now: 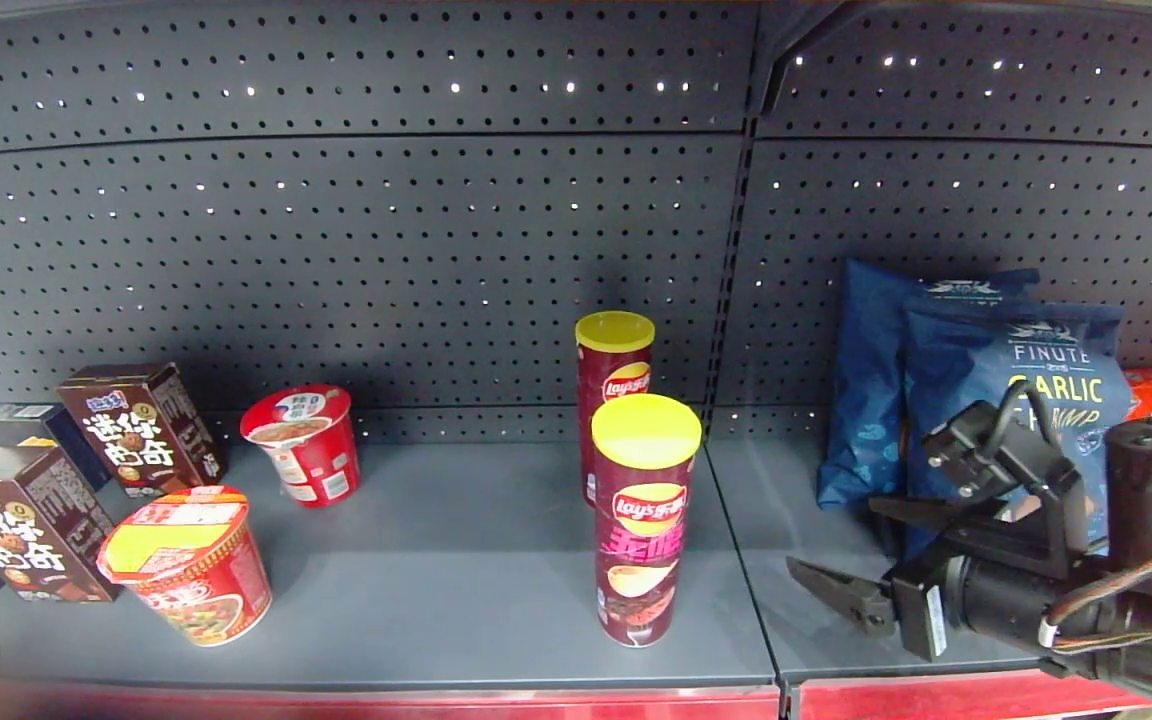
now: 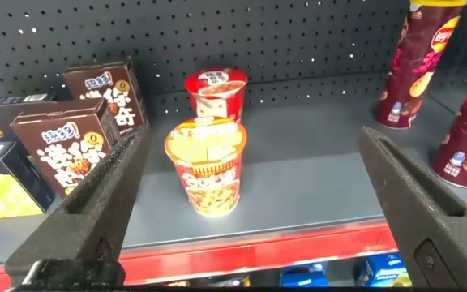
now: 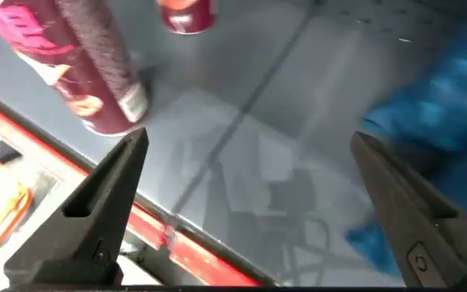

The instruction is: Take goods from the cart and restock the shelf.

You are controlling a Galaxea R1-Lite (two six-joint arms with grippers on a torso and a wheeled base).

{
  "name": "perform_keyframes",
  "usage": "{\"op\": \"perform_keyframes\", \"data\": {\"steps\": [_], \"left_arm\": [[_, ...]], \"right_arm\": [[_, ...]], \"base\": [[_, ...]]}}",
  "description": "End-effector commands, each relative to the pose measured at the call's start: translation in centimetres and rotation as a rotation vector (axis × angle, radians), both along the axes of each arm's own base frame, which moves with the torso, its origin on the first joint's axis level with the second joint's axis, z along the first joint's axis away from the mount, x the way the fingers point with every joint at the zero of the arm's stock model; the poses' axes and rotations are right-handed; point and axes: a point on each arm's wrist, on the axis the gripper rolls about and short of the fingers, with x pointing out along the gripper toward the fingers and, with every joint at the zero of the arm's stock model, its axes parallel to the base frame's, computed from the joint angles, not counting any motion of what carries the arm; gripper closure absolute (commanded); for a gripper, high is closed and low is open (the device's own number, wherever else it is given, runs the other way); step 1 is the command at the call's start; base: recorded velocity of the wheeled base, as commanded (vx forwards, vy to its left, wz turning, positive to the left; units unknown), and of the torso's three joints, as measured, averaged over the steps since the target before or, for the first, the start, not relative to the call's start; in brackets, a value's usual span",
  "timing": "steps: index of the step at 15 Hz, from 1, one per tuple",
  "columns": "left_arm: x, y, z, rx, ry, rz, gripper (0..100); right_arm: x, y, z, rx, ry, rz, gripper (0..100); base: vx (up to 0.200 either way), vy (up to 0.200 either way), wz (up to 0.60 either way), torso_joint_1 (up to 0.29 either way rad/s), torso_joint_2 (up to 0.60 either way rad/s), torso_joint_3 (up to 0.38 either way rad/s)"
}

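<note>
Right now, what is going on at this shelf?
The robot holds nothing at the moment. Its right gripper, open, hovers over the shelf between the front chip can and the blue snack bags. Its left gripper, also open, faces the two instant noodle cups from the front. A second chip can stands upright behind the first.

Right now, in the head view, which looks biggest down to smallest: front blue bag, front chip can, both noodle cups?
1. front blue bag, though partly hidden
2. front chip can
3. near noodle cup
4. far noodle cup; it sits farther back, so unsure.
</note>
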Motion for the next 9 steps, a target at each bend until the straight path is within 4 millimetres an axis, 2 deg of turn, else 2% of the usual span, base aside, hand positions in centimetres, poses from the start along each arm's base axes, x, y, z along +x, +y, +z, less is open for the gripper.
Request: {"op": "perform_keyframes", "data": {"steps": [1, 6, 9], "left_arm": [[0.1, 0.0, 0.1, 0.002, 0.006, -0.001, 0], [0.4, -0.1, 0.4, 0.001, 0.008, -0.001, 0], [0.4, -0.1, 0.6, 0.000, 0.007, -0.001, 0]], "right_arm": [[1.9, 2.1, -1.2, -0.030, 0.043, 0.026, 0], [5.3, 4.7, -1.8, -0.046, 0.054, 0.007, 0], [4.9, 5.9, -2.3, -0.058, 0.064, 0.047, 0]], "base": [[0.000, 0.000, 0.00, 0.000, 0.00, 0.000], [0.000, 0.000, 0.00, 0.000, 0.00, 0.000], [0.000, 0.000, 0.00, 0.000, 0.00, 0.000]]}}
